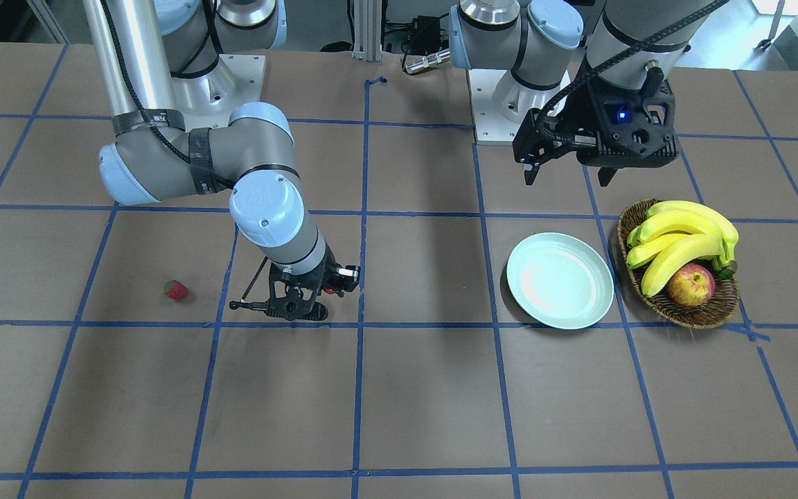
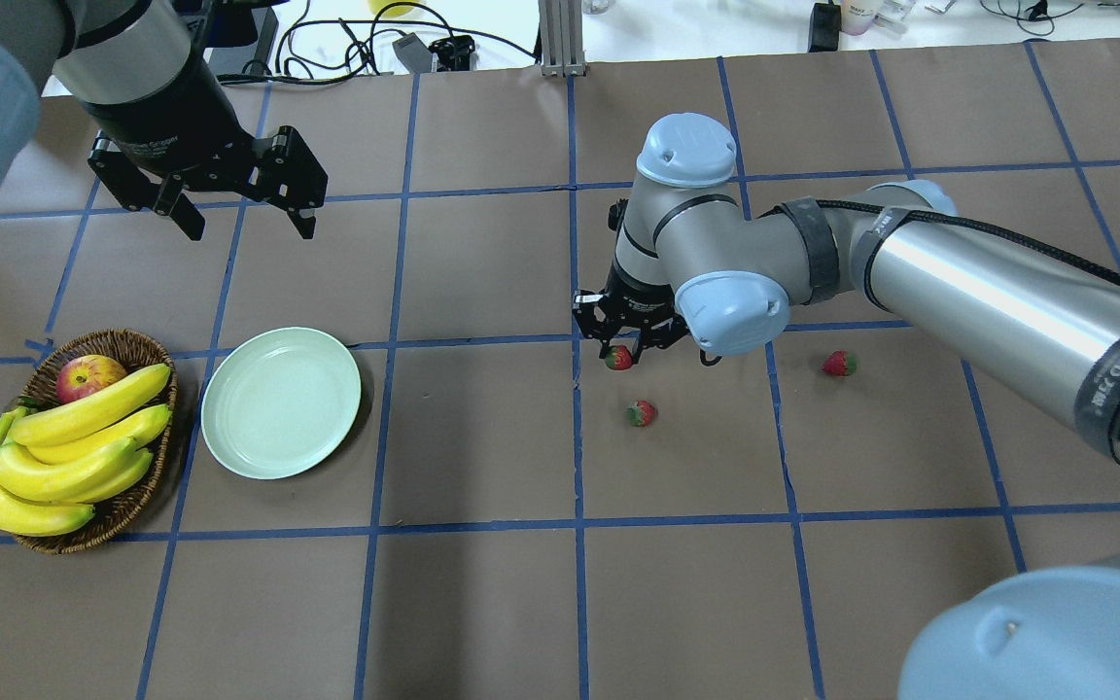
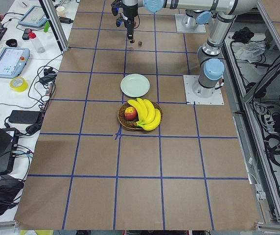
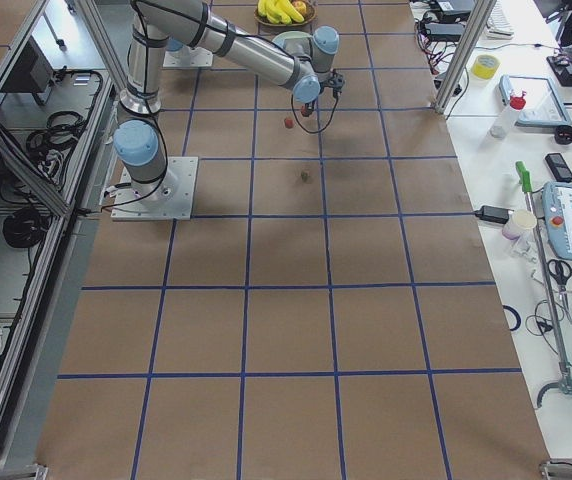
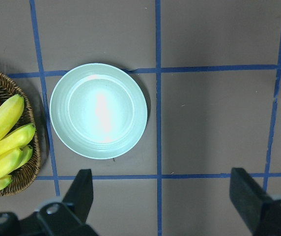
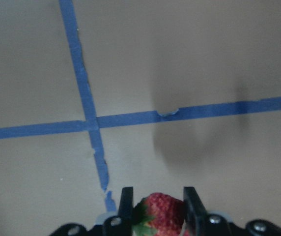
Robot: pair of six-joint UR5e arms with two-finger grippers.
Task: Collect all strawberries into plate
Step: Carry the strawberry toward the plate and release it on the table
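My right pincer [image 6: 157,192] is closed down to the width of one strawberry [image 6: 162,215]. The berry sits between my two fingers, its leafy cap low on one side. From the shadow on the table below it, I judge it is already lifted a little.

The other two strawberries lie on the table. One is just on the near side of my pincer [image 2: 641,413], and the other is further off to the right [image 2: 839,364]. The plate [image 2: 281,402] is well away to the left, with no berry in it, just beside the basket [image 2: 147,350] of bananas [image 2: 74,447] and an apple [image 2: 88,374].

My left pincer [image 2: 251,231] hangs wide open with nothing in it, high up over the plate's part of the table.

The step in hand, as I judge it, is the carry to the plate. The berry is soft and rounded, so I press only hard enough to stop it slipping. More than that would bruise it or squeeze it out sideways.

- I go up first, enough to clear the berry lying close by, so I do not knock it away.
- I travel left in one level sweep, under or around the waiting left pincer.
- I stop over the plate's middle, not its rim and not as far as the basket.
- I come down until the berry is just above the plate before I open, because the rim is shallow and a dropped berry could roll off onto the table.
- I open slowly and rise straight up.
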